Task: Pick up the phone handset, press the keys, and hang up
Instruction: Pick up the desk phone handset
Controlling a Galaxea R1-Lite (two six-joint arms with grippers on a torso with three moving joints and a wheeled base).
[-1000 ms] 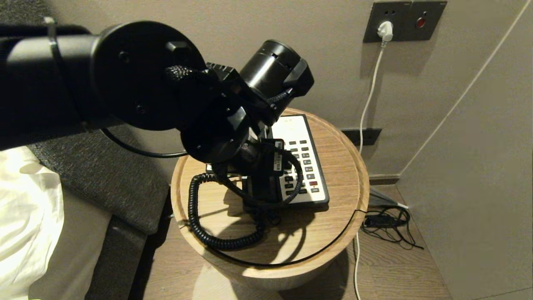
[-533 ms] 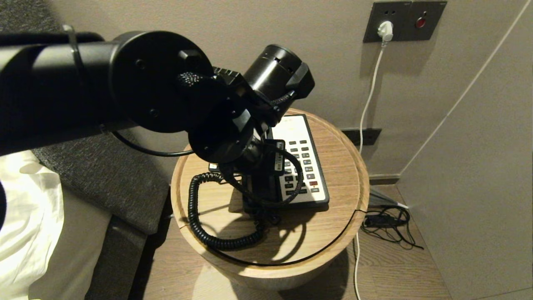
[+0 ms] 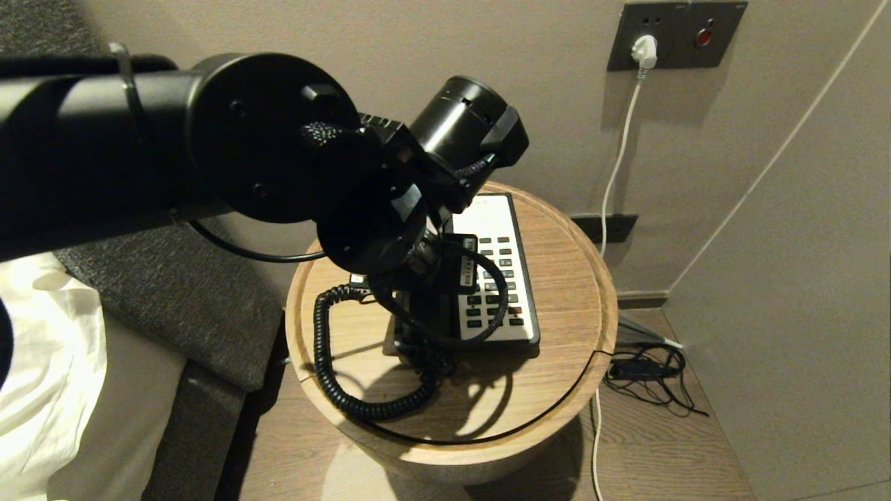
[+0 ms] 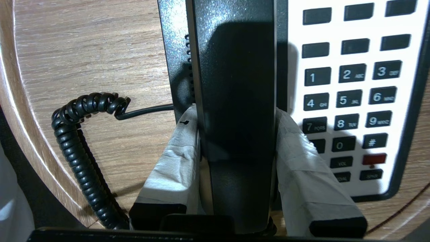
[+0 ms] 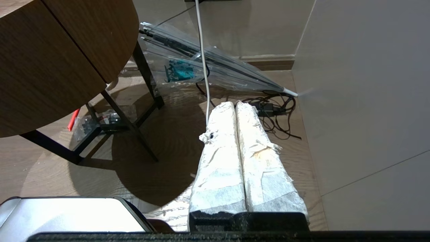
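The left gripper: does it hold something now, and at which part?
Yes. The left gripper is shut on the phone handset, its fingers pressing both sides of the straight middle part.

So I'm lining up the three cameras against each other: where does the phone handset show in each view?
Head view: the phone handset is mostly hidden under the left arm, on the phone base's left side.
Left wrist view: it runs up the middle, between the left gripper fingers.
Right wrist view: not in it.
Shared landmark: the coiled cord, in the head and left wrist views.
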